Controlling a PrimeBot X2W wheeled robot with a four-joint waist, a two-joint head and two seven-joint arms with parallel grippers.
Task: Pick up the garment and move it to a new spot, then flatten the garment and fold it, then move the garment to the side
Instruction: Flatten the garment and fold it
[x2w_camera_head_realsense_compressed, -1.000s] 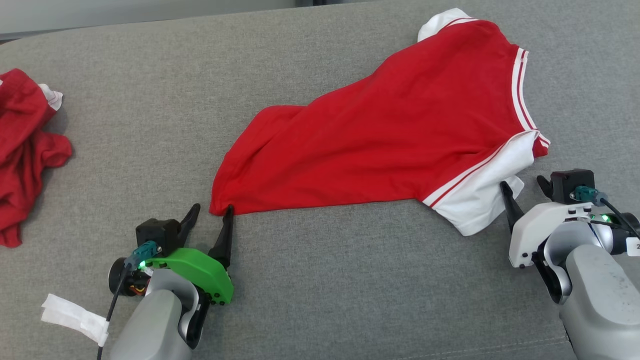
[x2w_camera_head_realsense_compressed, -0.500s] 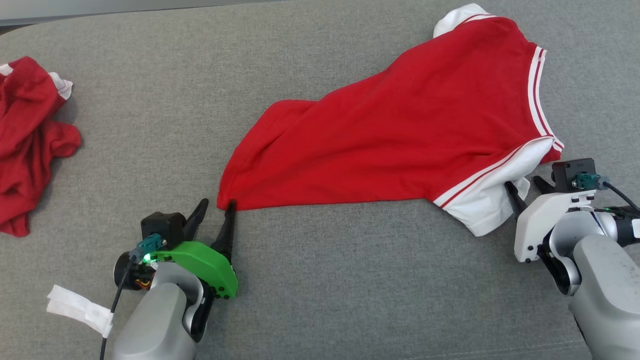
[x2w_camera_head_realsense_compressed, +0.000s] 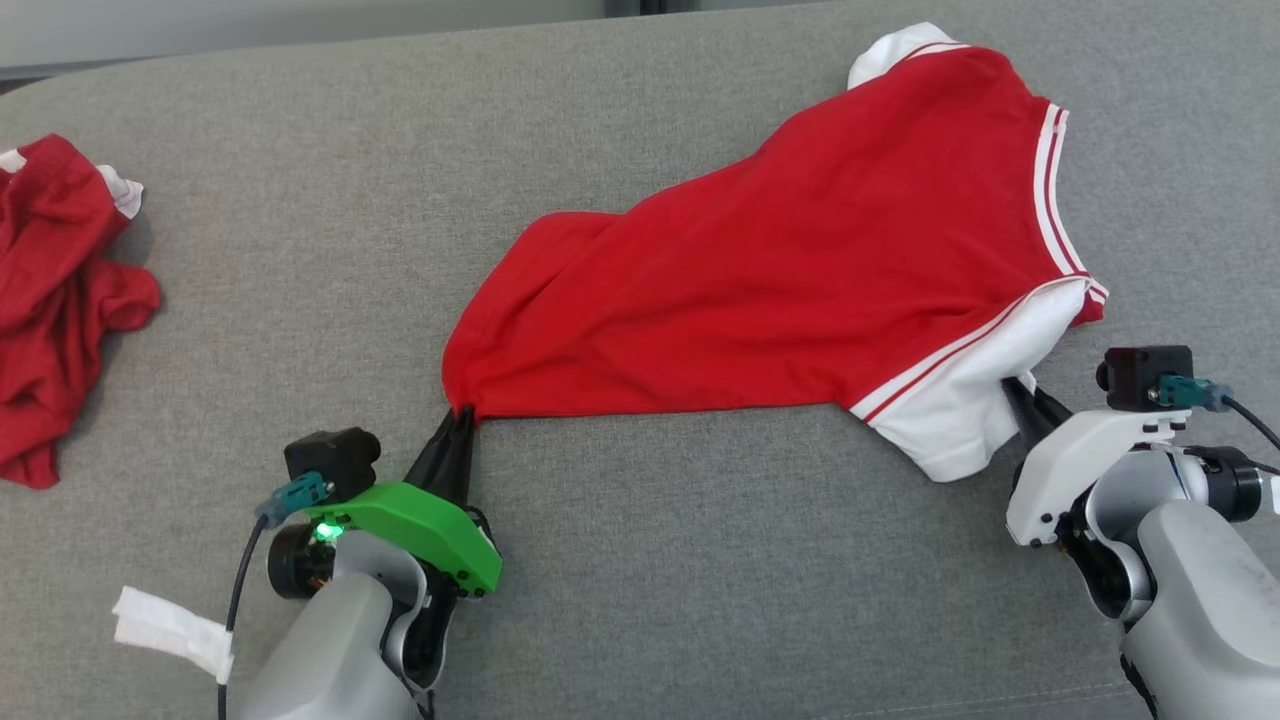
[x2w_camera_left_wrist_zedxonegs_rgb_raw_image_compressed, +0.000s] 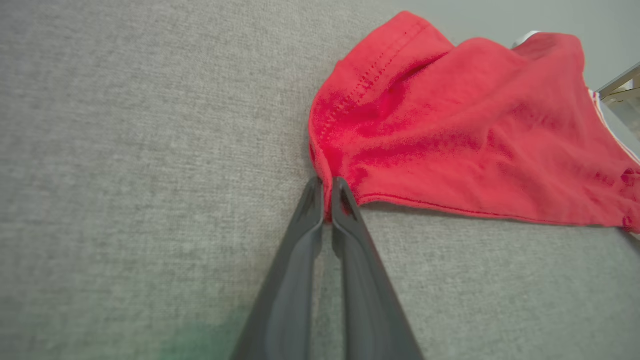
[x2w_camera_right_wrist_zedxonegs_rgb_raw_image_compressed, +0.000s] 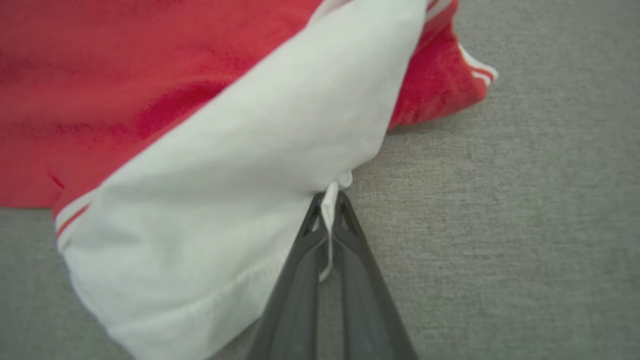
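While the garment (x2w_camera_head_realsense_compressed: 800, 270) lies spread across the grey cushion (x2w_camera_head_realsense_compressed: 640, 580), I have hold of it at two places along its near edge. My left gripper (x2w_camera_head_realsense_compressed: 462, 415) has its two dark fingers pressed together on the red hem corner (x2w_camera_left_wrist_zedxonegs_rgb_raw_image_compressed: 335, 155), the lower-left point of the cloth in the head view. In the left wrist view a thin fold of red fabric sits pinched between the tips, and the stitched hem runs up and away from them. My right gripper (x2w_camera_head_realsense_compressed: 1013, 389) is clamped on the white sleeve (x2w_camera_head_realsense_compressed: 955, 420) at the garment's right end (the right wrist view shows a narrow strip of white cloth caught between the fingers and trailing down the gap). Both pairs of fingers lie low over the cushion; whether the tips actually touch it I cannot tell from these angles.

The garment is red, with white sleeves and red-and-white striped trim. It slants from my left grip up toward the far right, where a second white sleeve (x2w_camera_head_realsense_compressed: 890, 45) peeks out at the far edge. Most of the cloth lies flat, with soft folds gathering toward the pinched corner. Well apart at the far left sits a crumpled red cloth (x2w_camera_head_realsense_compressed: 55, 300) with a bit of white on it. A white tag (x2w_camera_head_realsense_compressed: 165, 630) hangs off the cable beside my left wrist.
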